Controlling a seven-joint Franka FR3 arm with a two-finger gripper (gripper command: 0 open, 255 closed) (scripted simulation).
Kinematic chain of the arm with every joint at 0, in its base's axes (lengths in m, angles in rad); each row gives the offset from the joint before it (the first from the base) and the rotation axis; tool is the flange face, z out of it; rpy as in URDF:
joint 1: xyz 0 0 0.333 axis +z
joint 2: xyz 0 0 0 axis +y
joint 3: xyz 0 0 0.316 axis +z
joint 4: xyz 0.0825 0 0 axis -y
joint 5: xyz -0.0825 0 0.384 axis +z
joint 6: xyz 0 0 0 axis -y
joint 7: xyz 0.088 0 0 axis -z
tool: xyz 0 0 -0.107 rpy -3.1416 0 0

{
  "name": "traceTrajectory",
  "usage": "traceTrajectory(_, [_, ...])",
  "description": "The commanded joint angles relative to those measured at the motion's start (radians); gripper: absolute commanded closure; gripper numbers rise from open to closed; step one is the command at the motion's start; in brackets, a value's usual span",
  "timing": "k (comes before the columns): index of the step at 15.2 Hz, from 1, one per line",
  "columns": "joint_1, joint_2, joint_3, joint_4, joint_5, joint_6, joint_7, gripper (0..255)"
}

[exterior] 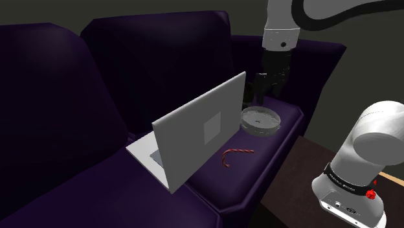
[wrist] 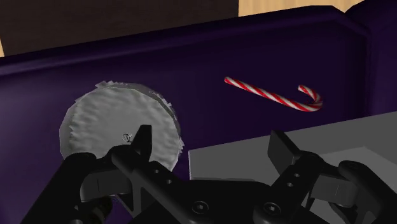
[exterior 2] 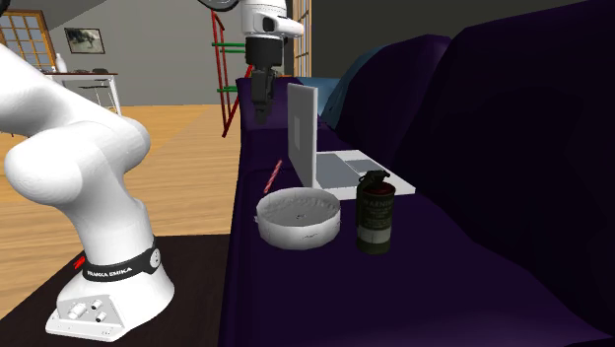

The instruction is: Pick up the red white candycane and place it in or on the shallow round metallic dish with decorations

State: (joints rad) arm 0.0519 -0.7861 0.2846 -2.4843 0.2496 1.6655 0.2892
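Note:
A red and white striped candy cane (exterior: 236,157) lies flat on the dark purple sofa seat, in front of an open grey laptop (exterior: 197,126). The shallow round grey dish (exterior: 260,120) rests on the same seat, a short way from the cane. My gripper (exterior: 270,87) hangs high above the seat, over the dish and the laptop's edge. It is open and holds nothing. In the wrist view the fingers (wrist: 141,141) stand wide apart, with the dish (wrist: 118,124) under one of them and the candy cane (wrist: 273,95) farther out past the laptop's corner (wrist: 286,149).
A dark green can (exterior 2: 375,212) stands upright beside the dish (exterior 2: 298,217), toward the sofa back. The laptop's raised screen (exterior 2: 301,128) stands next to the candy cane (exterior 2: 273,174). The sofa's front edge drops to a dark stand (exterior: 304,175) beside my base.

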Motion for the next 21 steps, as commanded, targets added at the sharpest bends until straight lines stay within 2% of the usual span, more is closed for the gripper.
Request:
traceTrajectory(1, [0.011, 0.016, 0.057, -0.016, 0.026, 0.035, 0.059, 0])
traceTrajectory(5, [0.03, 0.066, 0.176, -0.031, 0.074, 0.105, 0.176, 0])
traceTrajectory(6, [0.032, 0.072, 0.186, -0.032, 0.078, 0.111, 0.186, 0])
traceTrajectory(13, [0.042, 0.084, 0.216, -0.123, 0.104, 0.215, 0.182, 0])
traceTrajectory(21, [0.042, 0.084, 0.216, -0.123, 0.104, 0.215, 0.182, 0])
